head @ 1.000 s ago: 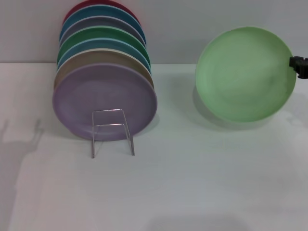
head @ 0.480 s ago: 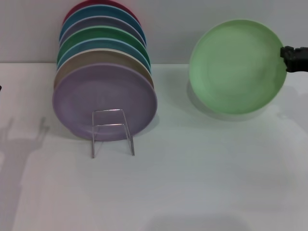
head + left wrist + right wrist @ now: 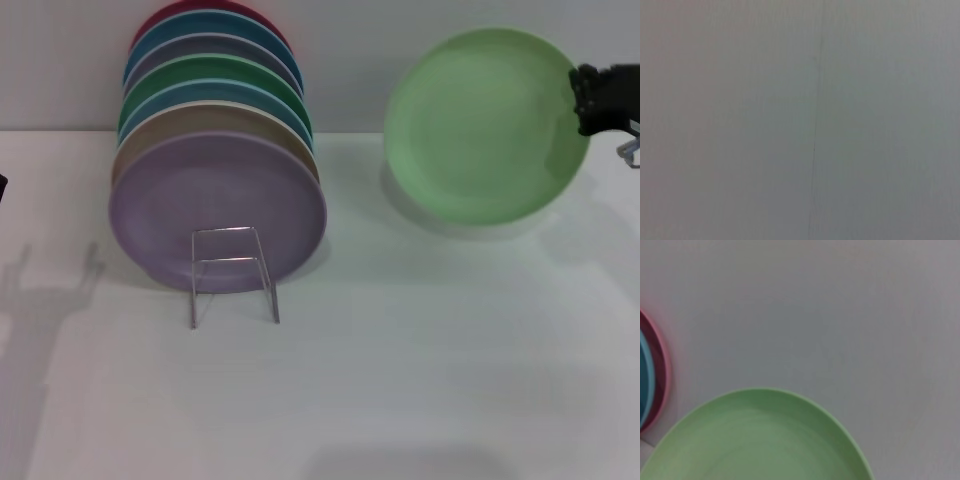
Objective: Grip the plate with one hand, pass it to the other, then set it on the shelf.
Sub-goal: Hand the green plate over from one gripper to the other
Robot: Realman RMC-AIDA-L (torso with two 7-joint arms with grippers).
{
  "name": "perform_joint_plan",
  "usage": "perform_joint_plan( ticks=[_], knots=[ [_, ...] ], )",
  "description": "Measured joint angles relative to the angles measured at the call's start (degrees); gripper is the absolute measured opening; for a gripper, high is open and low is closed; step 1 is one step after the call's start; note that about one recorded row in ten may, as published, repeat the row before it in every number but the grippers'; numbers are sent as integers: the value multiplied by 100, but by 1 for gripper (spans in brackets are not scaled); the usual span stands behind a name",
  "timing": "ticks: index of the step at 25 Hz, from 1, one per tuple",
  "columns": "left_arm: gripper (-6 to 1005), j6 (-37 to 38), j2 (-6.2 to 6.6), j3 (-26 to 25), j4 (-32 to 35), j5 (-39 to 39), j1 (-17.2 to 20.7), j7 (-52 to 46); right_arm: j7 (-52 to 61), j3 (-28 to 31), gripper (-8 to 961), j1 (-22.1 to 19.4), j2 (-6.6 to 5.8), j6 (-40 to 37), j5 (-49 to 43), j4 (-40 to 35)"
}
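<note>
Black and blocky, the right gripper (image 3: 592, 98) sat at the right edge of the head view, clamped on the right rim of the plate (image 3: 483, 125). It held that pale green plate up off the table (image 3: 400, 380), tilted so its face showed toward the camera, its top edge against the grey wall (image 3: 400, 60) and a soft shadow on the tabletop just below it. In the right wrist view the plate's rim (image 3: 760, 440) curved across the lower part of the picture, with the red and blue edges of the stacked plates (image 3: 652, 385) at one side.

Well apart from the held plate, on the robot's left, the shelf (image 3: 234, 272) stood on the table, its small wire loop at the front. 7 plates leaned in a row on it, the lilac plate (image 3: 217, 210) foremost and touching the loop, a darker green plate (image 3: 215, 72) among those behind.

Only a dark sliver of the left gripper (image 3: 2, 186) showed at the far left edge, so whether it was open I could not tell; the left wrist view showed nothing but plain grey surface
</note>
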Motion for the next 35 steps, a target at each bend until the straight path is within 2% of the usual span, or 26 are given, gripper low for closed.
perform_joint_plan(
  ticks=[7,12,13,14,15,17,19,20,21,25,29,34,35],
  knots=[
    [790,-1,4,12,0,6,23,0,-231,-679,16,-248,-3,-873,-82,297],
    [790,6,3,19,0,14,33,0,-333,-1412,15,-343,-8,-2271,-141,129],
    [790,27,0,32,-39,26,38,0,-369,-1696,15,-291,-9,-2921,-166,-100],
    [789,27,0,32,-39,26,38,0,-369,-1696,15,-291,-9,-2921,-166,-100],
    [789,32,0,37,-51,26,42,0,-375,-1900,15,-159,-10,-3347,-164,-378],
    [789,56,-1,47,-68,27,53,0,-367,-1990,15,-91,-10,-3510,-161,-515],
    [789,79,-3,64,-69,28,60,0,-326,-2225,15,73,-11,-3901,-148,-823],
    [788,100,-4,85,-70,31,65,0,-193,-2507,15,237,-16,-4347,-147,-1144],
    [788,100,-4,85,-70,31,65,0,-193,-2507,15,237,-16,-4347,-147,-1144],
    [788,113,-5,91,-72,31,69,0,312,-3186,14,552,-30,-5454,-177,-1765],
    [787,113,-5,98,-126,31,73,-1,751,-3420,14,632,-31,-5895,-328,-1990],
    [786,117,-5,99,-137,31,77,-3,2518,-3536,14,685,-34,-6575,-1193,-2545],
    [786,119,-5,99,-139,31,77,-3,3308,-3515,14,706,-35,-6770,-1426,-2814]
  ],
)
